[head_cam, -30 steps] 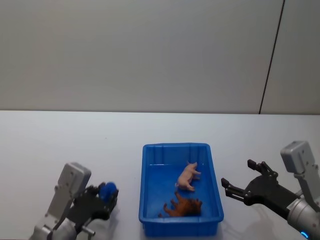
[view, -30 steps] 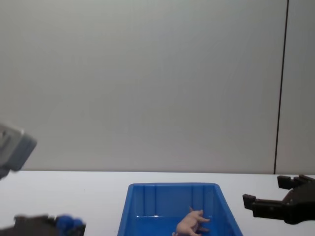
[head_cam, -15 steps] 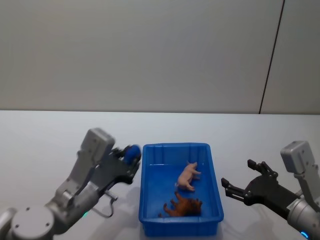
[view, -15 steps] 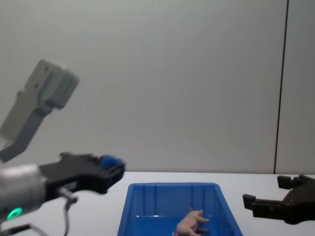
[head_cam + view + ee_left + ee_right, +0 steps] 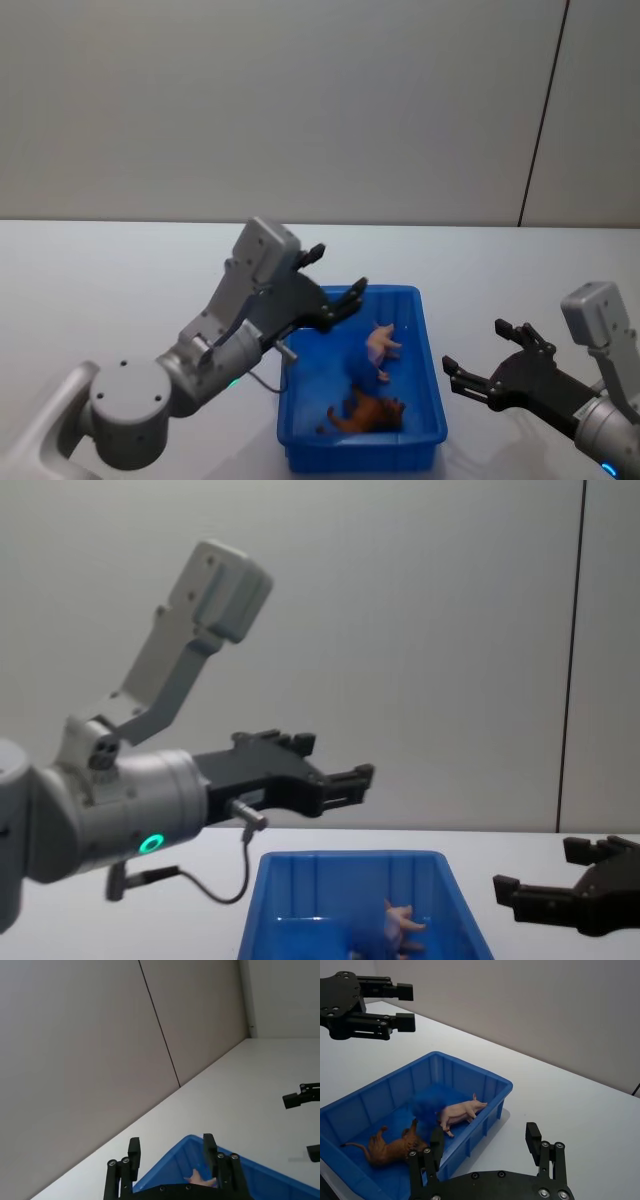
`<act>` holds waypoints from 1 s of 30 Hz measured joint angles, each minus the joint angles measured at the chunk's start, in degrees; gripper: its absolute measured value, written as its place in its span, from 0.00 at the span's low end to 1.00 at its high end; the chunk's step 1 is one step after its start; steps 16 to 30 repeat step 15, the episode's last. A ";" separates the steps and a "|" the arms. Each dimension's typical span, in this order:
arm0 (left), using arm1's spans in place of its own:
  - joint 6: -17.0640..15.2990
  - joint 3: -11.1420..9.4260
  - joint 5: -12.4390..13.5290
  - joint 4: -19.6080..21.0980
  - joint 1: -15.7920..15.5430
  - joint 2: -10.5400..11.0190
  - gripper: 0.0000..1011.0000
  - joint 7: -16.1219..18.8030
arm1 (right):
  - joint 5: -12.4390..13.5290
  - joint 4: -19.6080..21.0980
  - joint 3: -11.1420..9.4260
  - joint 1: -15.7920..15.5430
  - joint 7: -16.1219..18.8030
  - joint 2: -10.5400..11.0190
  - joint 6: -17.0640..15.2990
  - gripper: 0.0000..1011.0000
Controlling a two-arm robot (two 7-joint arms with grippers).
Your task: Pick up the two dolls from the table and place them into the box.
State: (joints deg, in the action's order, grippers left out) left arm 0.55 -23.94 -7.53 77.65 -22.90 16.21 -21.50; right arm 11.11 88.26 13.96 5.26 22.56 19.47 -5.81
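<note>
Head view: blue bin (image 5: 430, 370) sits on the white tabletop (image 5: 100, 290), near-centre. Left tool (image 5: 335, 285) reaches in from the left and hangs over the bin's far-left corner, fingers spread, nothing between them. Pink pig (image 5: 380, 345) lies on its side in the far-right part of the bin floor; brown animal figure (image 5: 368, 414) lies in the near part, just beside the near wall. A blurred blue object (image 5: 362, 368) shows between the two, partly over the pig — cannot tell what it is or whether it rests on the floor. Right tool (image 5: 485, 365) is over the tabletop right of the bin, apart from it, fingers spread and empty, pointing toward the bin.

Chest view: left tool (image 5: 335, 765) is well above the bin rim (image 5: 350, 859), fingers apart; pig (image 5: 403, 920) shows inside the bin, blurred blue shape in front of it. Right tool (image 5: 545, 875) low at the right edge, spread.

Right wrist view: pig (image 5: 462, 1111) and brown figure (image 5: 392, 1147) both inside the bin (image 5: 485, 1085), blue blurred object (image 5: 431, 1107) touching or overlapping the pig — cannot tell which. Left tool (image 5: 400, 1005) is beyond the bin, fingers parted.

Left wrist view: left tool's fingers (image 5: 133, 1152) apart, bin corner (image 5: 192, 1142) below them, a bit of pink pig (image 5: 198, 1177) visible.
</note>
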 joint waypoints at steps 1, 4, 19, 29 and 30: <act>0.14 -0.14 0.16 -0.15 -0.31 -0.30 0.74 -0.21 | 0.00 0.00 0.00 0.00 0.00 0.00 0.00 0.99; 0.29 -0.31 0.31 -0.16 -0.52 -0.59 0.84 -0.36 | 0.00 0.00 0.00 0.00 0.00 0.00 0.00 0.99; 0.91 -0.57 0.33 3.03 0.79 -0.03 0.99 0.97 | 0.00 0.00 0.00 0.00 0.00 0.00 0.00 0.99; 0.91 -0.57 0.33 3.03 0.79 -0.03 0.99 0.97 | 0.00 0.00 0.00 0.00 0.00 0.00 0.00 0.99; 0.91 -0.57 0.33 3.03 0.79 -0.03 0.99 0.97 | 0.00 0.00 0.00 0.00 0.00 0.00 0.00 0.99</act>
